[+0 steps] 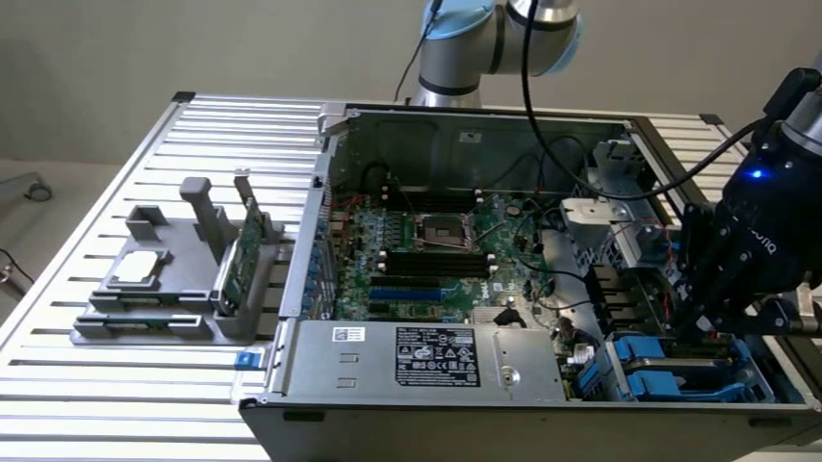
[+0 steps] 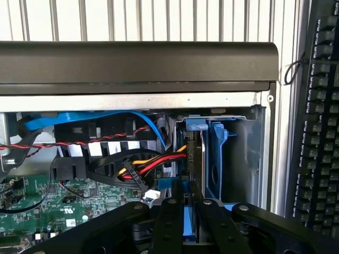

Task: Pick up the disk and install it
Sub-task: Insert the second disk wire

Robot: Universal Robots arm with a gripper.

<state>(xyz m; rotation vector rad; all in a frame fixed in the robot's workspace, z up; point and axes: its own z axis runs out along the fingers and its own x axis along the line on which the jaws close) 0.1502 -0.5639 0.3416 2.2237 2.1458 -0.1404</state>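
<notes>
In the exterior view an open computer case lies on a slatted metal table, its green motherboard exposed and a silver power supply with a printed label along the near edge. The black gripper hangs down over the drive bay at the exterior view's right corner of the case, close above the blue carriers there. On the exterior view's left a grey fixture holds a small square silver chip and a thin green circuit card standing on edge — both well apart from the gripper. The arm's base rises behind the case.

In the wrist view the gripper has its two fingers drawn in close, pinching the blue carrier edge of the disk between them. The disk stands on edge, lined up with the bay, where another blue carrier sits upright against the case wall. Beside the bay a bundle of red, yellow and black cables loops over the motherboard, with a blue data cable above — a black keyboard lies outside the case
</notes>
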